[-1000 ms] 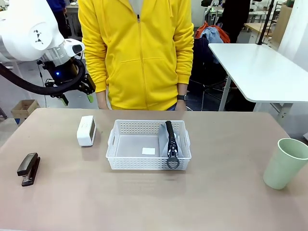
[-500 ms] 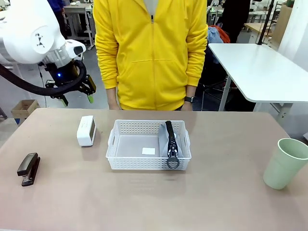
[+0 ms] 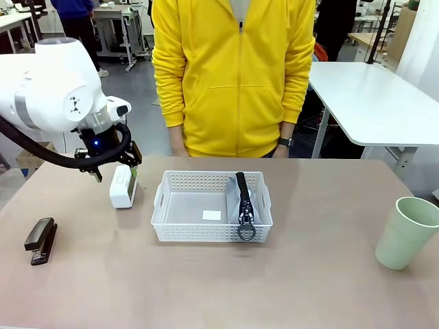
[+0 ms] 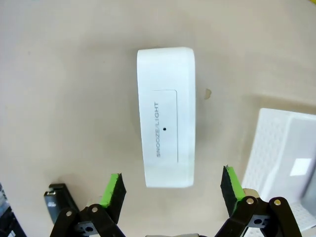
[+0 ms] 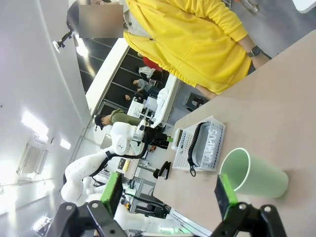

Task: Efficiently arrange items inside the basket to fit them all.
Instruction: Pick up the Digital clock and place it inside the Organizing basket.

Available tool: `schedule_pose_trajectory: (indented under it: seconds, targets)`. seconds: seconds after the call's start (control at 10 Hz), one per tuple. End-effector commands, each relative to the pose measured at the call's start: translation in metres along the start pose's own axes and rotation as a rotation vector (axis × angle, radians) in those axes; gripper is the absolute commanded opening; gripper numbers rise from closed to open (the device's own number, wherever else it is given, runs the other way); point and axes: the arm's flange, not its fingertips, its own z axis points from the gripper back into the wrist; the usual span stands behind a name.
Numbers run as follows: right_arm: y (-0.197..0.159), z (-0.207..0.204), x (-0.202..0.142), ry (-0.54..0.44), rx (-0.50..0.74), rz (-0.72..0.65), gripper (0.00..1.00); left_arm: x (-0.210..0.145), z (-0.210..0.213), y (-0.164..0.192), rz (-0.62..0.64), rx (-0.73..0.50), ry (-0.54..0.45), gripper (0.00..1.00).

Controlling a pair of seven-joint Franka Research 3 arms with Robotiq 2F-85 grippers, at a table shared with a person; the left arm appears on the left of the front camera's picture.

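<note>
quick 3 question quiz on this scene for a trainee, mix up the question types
1. True or false: the left gripper is shut on the box.
2. The cup stands: A in the basket; B to the robot's right of it; C to the robot's left of it.
3. Fill in: the ___ already lies in the basket.

Key: 1 false, it is open over the box; 2 B; 3 pouch.
</note>
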Motion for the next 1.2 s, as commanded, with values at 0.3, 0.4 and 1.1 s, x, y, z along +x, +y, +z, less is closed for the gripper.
schedule_pose_trajectory:
  seconds: [0.3, 0.4, 1.1]
  targets:
    - [0.001, -0.001, 0.003, -0.014, 0.014, 0.027, 1.00, 0.042, -0.049, 0.007, 0.035, -0.022, 0.112, 1.00]
    - [0.001, -0.001, 0.003, -0.014, 0.014, 0.027, 1.00, 0.044, -0.055, 0.008, 0.035, -0.039, 0.116, 1.00]
    - [0.001, -0.001, 0.003, -0.014, 0.014, 0.027, 1.00, 0.053, -0.072, 0.010, 0.054, -0.053, 0.129, 0.42]
